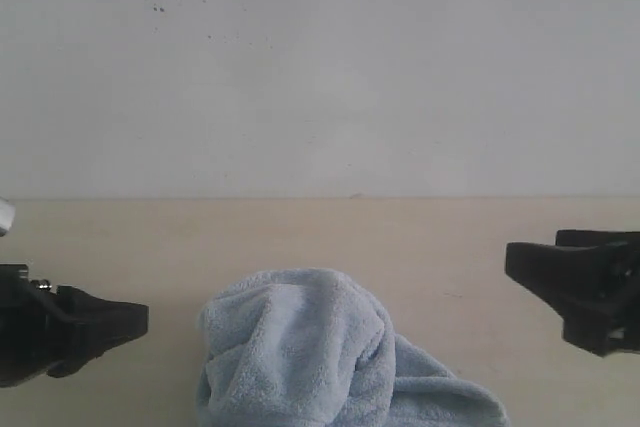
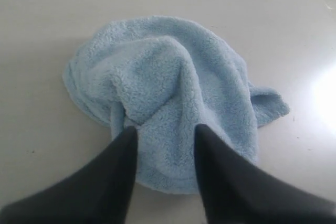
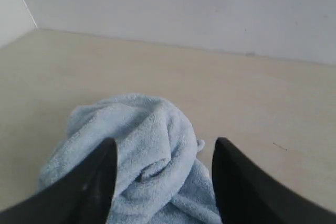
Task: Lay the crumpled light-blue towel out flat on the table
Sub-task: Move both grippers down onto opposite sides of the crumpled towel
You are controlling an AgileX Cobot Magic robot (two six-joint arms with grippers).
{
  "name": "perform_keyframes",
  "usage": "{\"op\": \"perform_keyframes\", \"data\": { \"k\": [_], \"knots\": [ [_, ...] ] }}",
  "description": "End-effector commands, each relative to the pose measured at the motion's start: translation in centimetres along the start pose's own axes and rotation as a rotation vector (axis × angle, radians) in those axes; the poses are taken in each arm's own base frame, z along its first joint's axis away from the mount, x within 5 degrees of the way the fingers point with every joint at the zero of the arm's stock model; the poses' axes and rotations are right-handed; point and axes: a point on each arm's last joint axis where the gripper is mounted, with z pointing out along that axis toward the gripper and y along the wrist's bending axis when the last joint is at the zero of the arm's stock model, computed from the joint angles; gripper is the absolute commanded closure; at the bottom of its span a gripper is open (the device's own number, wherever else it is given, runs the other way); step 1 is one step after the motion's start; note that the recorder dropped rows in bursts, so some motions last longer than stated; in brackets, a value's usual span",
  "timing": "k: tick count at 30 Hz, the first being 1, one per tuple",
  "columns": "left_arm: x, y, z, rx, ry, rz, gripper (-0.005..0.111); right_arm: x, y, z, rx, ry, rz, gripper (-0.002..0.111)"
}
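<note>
The pale-blue towel (image 1: 300,347) lies bunched in a rounded heap on the beige table (image 1: 420,232), at the front middle of the exterior view, with a flatter flap trailing to its right. My left gripper (image 1: 135,322) hovers to the left of the heap, apart from it. In the left wrist view its jaws (image 2: 165,132) are open and the towel (image 2: 168,77) shows beyond them. My right gripper (image 1: 515,262) hangs off to the right, further from the cloth. Its jaws (image 3: 165,145) stand wide open, framing the towel (image 3: 142,140). Neither gripper holds anything.
An off-white speckled wall (image 1: 320,67) rises along the table's far edge. Bare tabletop (image 3: 236,87) stretches behind and beside the heap. The front part of the towel is cut off by the lower edge of the exterior view.
</note>
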Motion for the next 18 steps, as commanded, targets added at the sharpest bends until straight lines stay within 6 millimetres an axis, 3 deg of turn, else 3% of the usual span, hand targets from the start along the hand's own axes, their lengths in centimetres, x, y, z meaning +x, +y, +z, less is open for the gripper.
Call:
{"op": "perform_keyframes", "data": {
  "k": [1, 9, 11, 13, 18],
  "knots": [
    [-0.6, 0.3, 2.0, 0.070, 0.040, -0.010, 0.040, 0.4, -1.6, 3.0, 0.012, 0.108, -0.031, 0.064],
    [0.2, 2.3, 7.2, 0.162, 0.164, -0.063, 0.036, 2.6, -4.6, 7.5, 0.082, 0.299, -0.019, 0.064],
    [0.4, 2.7, 7.8, 0.161, 0.178, -0.060, 0.036, 3.2, -4.9, 8.1, 0.081, 0.328, -0.023, 0.060],
    [0.6, 2.8, 8.3, 0.182, 0.188, -0.066, 0.036, 3.9, -5.5, 9.2, 0.080, 0.366, -0.010, 0.048],
    [1.0, 1.9, 8.8, 0.223, 0.207, -0.040, 0.038, 5.6, -6.5, 11.4, 0.063, 0.441, 0.020, 0.049]
  ]
}}
